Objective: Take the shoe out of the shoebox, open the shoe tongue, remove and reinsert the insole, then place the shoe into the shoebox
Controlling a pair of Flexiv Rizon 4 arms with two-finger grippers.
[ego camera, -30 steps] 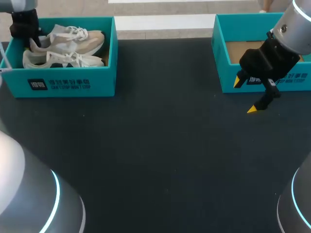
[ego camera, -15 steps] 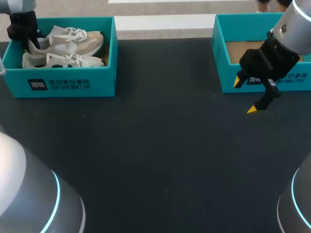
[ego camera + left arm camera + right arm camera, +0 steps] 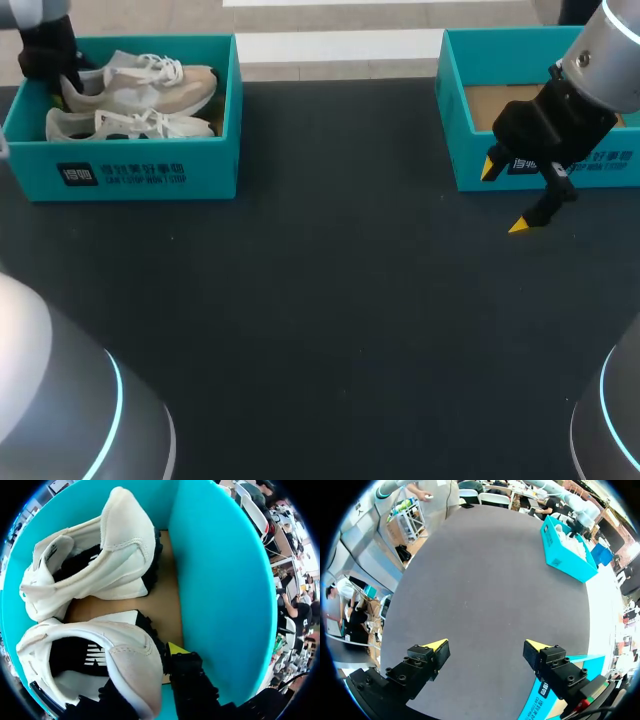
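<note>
Two-fingered right gripper [image 3: 486,644] gapes wide, touching nothing.

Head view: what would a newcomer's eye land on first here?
Two white shoes lie in a teal shoebox at the far left of the dark table, with the left hand at the heel of one. At the right, the right hand hangs open over the table, in front of a second teal box.

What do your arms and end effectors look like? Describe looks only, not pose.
Left arm and right arm: smooth silver-grey, each with a glowing cyan ring on the near link. Right end effector: black, blocky, with bolt heads and two wedge-shaped yellow tips. Left end effector: black too.
</note>
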